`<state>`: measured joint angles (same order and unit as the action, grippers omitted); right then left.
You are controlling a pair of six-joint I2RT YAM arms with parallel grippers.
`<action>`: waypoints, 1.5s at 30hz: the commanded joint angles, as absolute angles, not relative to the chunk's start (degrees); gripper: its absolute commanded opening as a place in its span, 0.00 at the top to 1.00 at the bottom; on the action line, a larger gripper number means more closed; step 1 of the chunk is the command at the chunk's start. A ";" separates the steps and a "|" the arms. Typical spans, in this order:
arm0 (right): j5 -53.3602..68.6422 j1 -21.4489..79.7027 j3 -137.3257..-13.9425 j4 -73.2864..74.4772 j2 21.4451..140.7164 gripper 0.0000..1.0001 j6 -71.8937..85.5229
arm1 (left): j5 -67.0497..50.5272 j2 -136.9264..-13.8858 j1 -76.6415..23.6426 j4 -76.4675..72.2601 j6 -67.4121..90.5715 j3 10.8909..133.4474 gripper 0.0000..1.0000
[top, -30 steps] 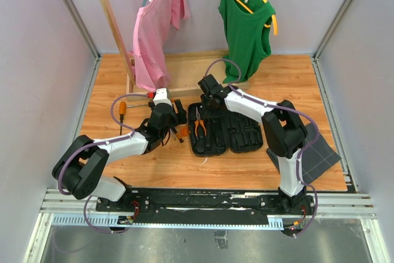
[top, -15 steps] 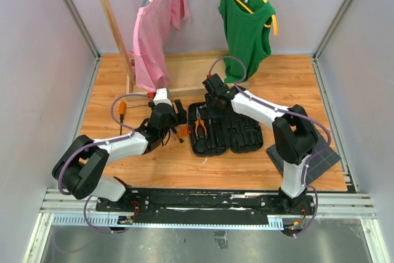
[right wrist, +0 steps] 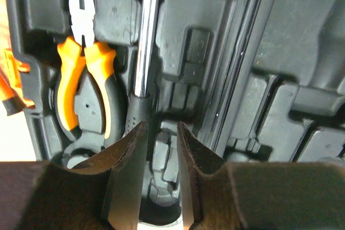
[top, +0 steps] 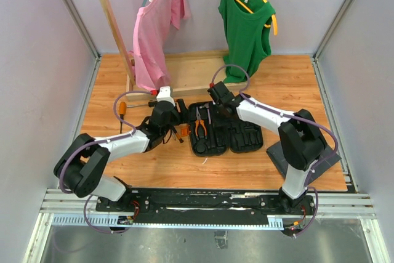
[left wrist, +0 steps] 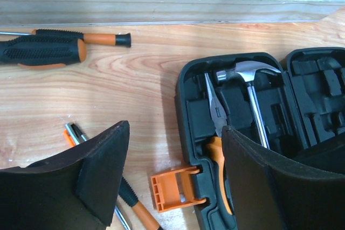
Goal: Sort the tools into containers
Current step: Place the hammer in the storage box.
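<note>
Evidently release made: right claw (right wrist: 161, 133) drawn back along black plastic clamshell tool case (top: 225, 130), fingers narrowly parted, nothing between them. Black-handled metal hammer (left wrist: 249, 74) now seated in left half beside orange-handled pliers (right wrist: 82, 52). Left claw (left wrist: 178, 173) wide open, empty, above desk (top: 308, 78). Black-and-orange-handled screwdrivers (left wrist: 46, 52) outstanding on desk. No brand or lettering legible.

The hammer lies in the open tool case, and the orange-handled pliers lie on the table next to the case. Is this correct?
Not quite. The orange-handled pliers also lie in the tool case, beside the hammer, not on the table. The left wrist view shows this.
</note>
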<state>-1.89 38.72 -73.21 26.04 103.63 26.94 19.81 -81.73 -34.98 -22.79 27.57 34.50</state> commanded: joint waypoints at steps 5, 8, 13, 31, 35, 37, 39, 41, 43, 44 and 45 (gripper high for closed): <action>3.64 39.88 -66.46 22.33 98.12 0.72 27.53 | 16.42 -83.98 -34.63 -23.12 25.78 37.40 0.28; 5.32 39.97 -64.15 20.27 96.11 0.72 27.83 | 14.66 -84.73 -34.63 -23.04 25.88 37.84 0.29; 7.13 40.79 -61.22 16.63 93.47 0.72 27.48 | 13.85 -86.14 -34.63 -22.94 26.15 38.36 0.31; 2.04 43.10 -63.33 20.55 97.62 0.76 26.98 | 13.24 -87.18 -34.63 -22.79 26.10 38.88 0.32; 1.99 43.12 -62.80 20.66 98.73 0.82 27.31 | 12.65 -87.31 -34.63 -22.04 26.06 39.35 0.33; 1.58 43.14 -62.25 20.79 98.66 0.85 27.60 | 12.18 -87.20 -34.67 -21.63 26.05 39.71 0.34; 0.97 43.10 -61.39 20.71 98.25 0.87 28.12 | 11.49 -87.36 -34.63 -21.42 26.10 40.17 0.34; 0.95 43.08 -60.68 20.47 98.10 0.87 28.44 | 10.30 -88.01 -34.58 -21.02 26.38 41.33 0.34; 1.37 43.14 -59.91 19.98 97.93 0.88 28.71 | 8.81 -89.29 -34.63 -19.91 26.98 43.83 0.34; 1.40 43.14 -59.60 19.73 97.85 0.88 28.86 | 7.78 -89.94 -34.63 -19.25 27.25 45.11 0.36; 1.41 43.13 -59.21 19.51 97.75 0.88 28.95 | 6.88 -90.61 -34.63 -18.70 27.53 46.27 0.37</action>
